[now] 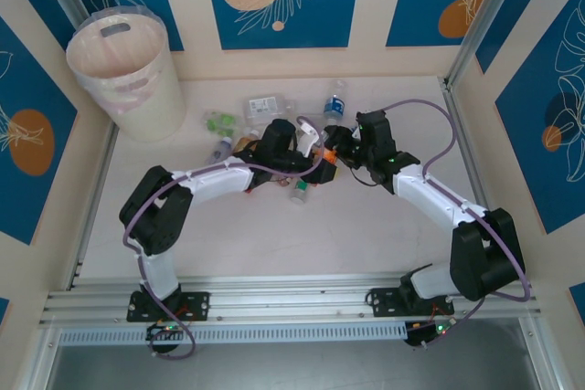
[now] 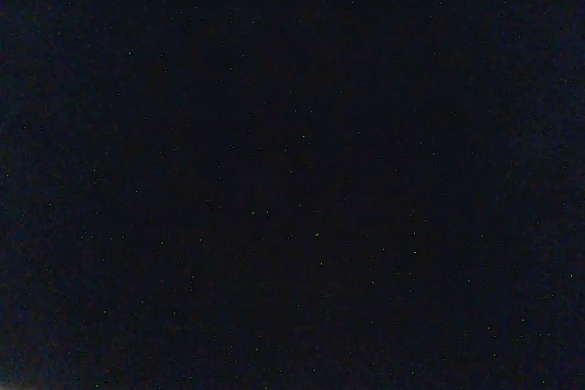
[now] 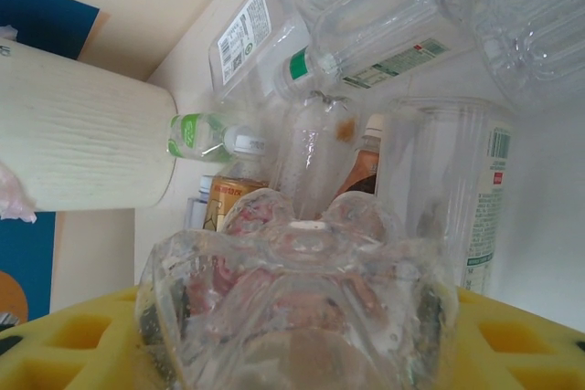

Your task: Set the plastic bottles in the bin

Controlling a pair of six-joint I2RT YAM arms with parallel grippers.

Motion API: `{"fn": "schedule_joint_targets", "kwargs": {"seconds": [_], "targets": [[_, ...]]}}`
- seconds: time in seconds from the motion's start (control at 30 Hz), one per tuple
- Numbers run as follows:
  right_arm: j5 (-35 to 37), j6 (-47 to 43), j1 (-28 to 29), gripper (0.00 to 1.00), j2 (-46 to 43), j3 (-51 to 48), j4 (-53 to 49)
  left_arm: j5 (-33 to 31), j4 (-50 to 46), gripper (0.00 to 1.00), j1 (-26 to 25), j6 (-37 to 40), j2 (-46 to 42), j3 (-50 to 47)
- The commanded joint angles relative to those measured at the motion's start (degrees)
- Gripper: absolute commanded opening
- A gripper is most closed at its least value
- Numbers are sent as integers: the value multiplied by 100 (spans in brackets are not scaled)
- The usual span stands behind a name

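Several plastic bottles (image 1: 265,107) lie in a heap at the back middle of the table. One has a green label (image 1: 219,121) and one a blue label (image 1: 336,102). Both grippers meet over this heap. My right gripper (image 1: 340,148) (image 3: 292,353) is shut on a clear plastic bottle (image 3: 302,308), whose base bulges between the yellow pads (image 3: 521,344). My left gripper (image 1: 313,139) is just left of it above the bottles; its jaws are hidden and the left wrist view is black. The cream bin (image 1: 123,70) (image 3: 82,143) stands at the back left.
Blue-and-cream walls close in the table at the back and on both sides. A metal rail (image 1: 292,303) runs along the near edge by the arm bases. A loose bottle (image 1: 300,191) lies just in front of the grippers.
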Motion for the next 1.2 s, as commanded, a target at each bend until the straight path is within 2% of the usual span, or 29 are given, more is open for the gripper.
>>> {"fn": "schedule_joint_targets", "kwargs": {"seconds": [0.0, 0.2, 0.33, 0.43, 0.8, 1.07, 1.17], "targets": [[-398, 88, 64, 53, -88, 264, 13, -126, -140, 57, 10, 8, 145, 165], [-416, -58, 44, 70, -189, 390, -199, -156, -36, 52, 95, -125, 162, 131], [-291, -304, 20, 78, -323, 519, -499, -311, -40, 49, 152, -150, 136, 83], [24, -407, 5, 100, -497, 479, -598, -338, -70, 49, 210, -160, 134, 70], [1507, -544, -148, 99, -1331, -373, -372, -821, 35, 47, 516, -94, -223, -321], [1536, -415, -448, 100, -1517, -639, -515, -1126, -128, 47, 1116, 2, -771, -575], [1647, -509, -489, 100, -1531, -597, -640, -1504, -410, 47, 1339, 237, -1123, -577]]}}
